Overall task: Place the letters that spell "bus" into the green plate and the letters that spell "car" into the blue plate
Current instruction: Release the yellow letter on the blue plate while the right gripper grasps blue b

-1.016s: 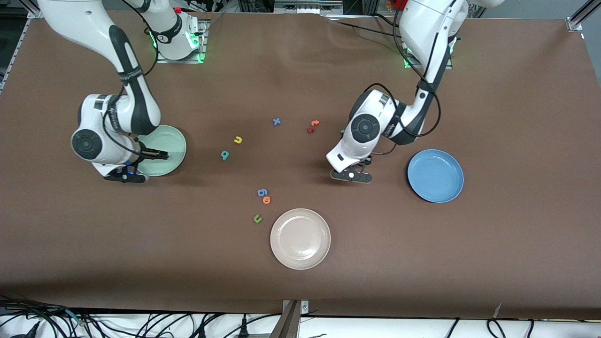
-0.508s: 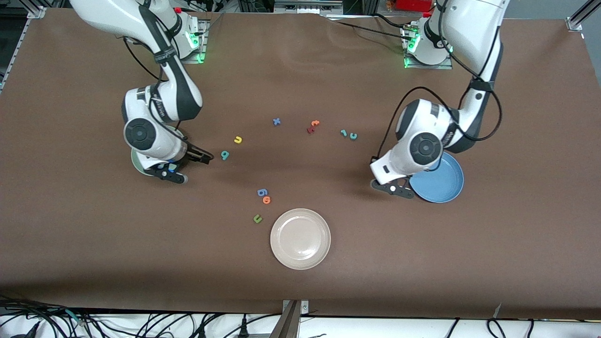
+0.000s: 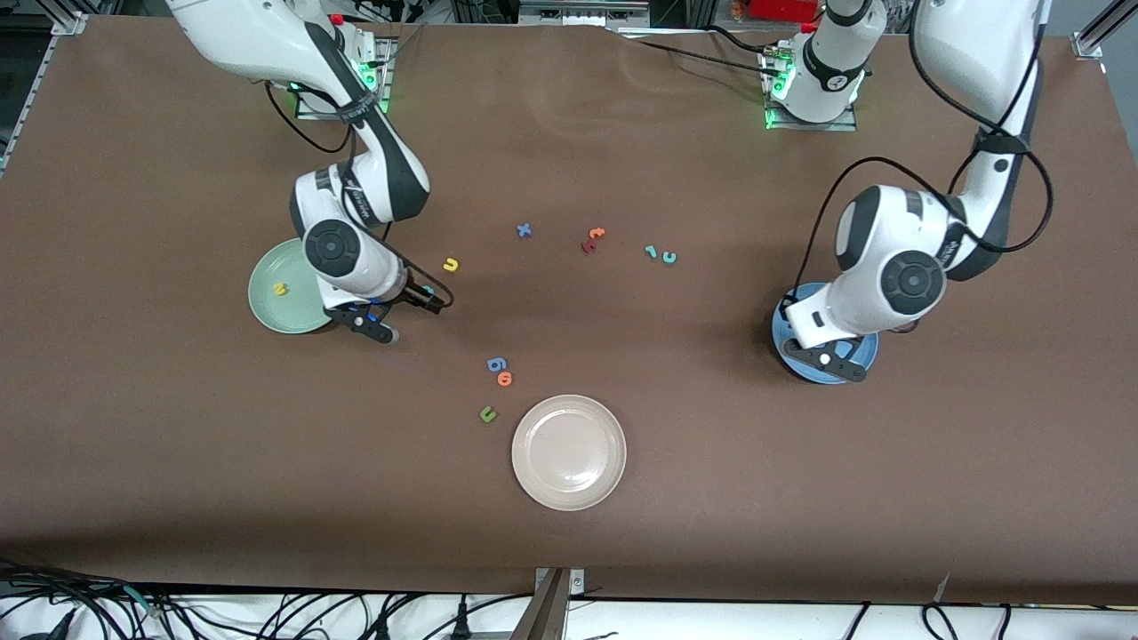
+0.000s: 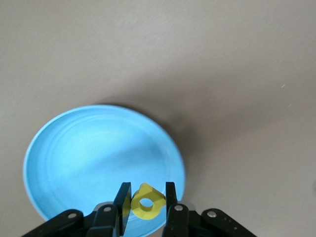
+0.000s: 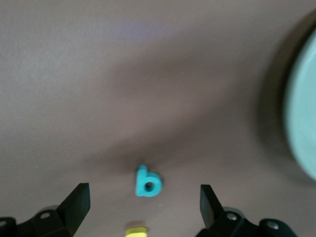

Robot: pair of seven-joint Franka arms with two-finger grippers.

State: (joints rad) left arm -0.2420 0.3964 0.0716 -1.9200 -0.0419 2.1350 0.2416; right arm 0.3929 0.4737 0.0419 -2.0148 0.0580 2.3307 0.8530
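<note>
left end effector (image 4: 144,207): pinched shut on the yellow a (image 4: 147,202), hanging over the blue plate (image 3: 867,351), right by the rim, not the middle
drop risk: if it lets go here, the a could clip the rim and skip onto the worktop (image 3: 800,498); foam that light might also cling to one finger
right end effector (image 5: 143,202): wide open, nothing in it, over the teal b (image 5: 147,182) next to the green plate (image 3: 267,307)
grab risk: yellow u (image 3: 451,264) lies near the b, so a sloppy descent could knock it or scoop up both
green plate: already has a yellow s (image 3: 281,288) in it
c and r (image 3: 661,254): on the worktop mid-table, touching or nearly so, easy to nudge one while taking the other
mix-up risk: blue b/6 (image 3: 496,364) and green u (image 3: 487,413) are decoys, lying nearer the camera
</note>
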